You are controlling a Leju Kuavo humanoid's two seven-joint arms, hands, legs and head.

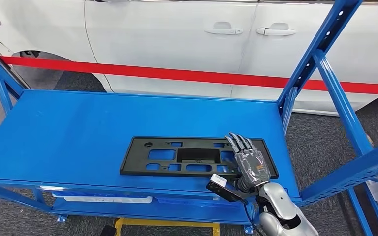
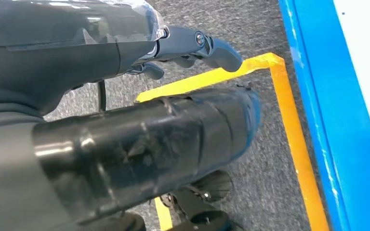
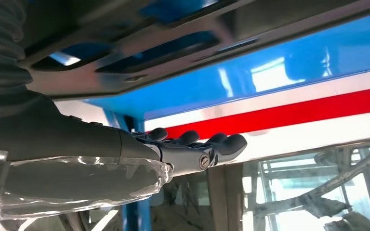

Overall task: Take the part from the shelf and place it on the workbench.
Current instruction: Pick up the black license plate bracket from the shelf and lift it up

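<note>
Blue metal shelf (image 1: 69,142) fills centre and left of head view; flat top deck, blue uprights (image 1: 325,69) w/ holes rising at upper right. Grey carpet floor (image 1: 320,142) around it. Behind, across top of frame: white car (image 1: 177,39) w/ two door handles, and a red barrier band (image 1: 177,74) running left to right in front of it. Yellow floor line (image 1: 167,225) shows at bottom centre under the shelf.

Part (image 1: 177,156): black flat rectangular plate w/ cut-outs, lying flat on deck, lower centre-right, near front edge.

Right hand (image 1: 246,160) lies over the part's right end, fingers straight, spread a little, pointing away; not gripping. Nothing else on deck between hand and part.

Left hand (image 2: 192,45), left wrist view: hangs over carpet and yellow line, fingers partly curled, holding nothing; spread or closed, can't tell.
</note>
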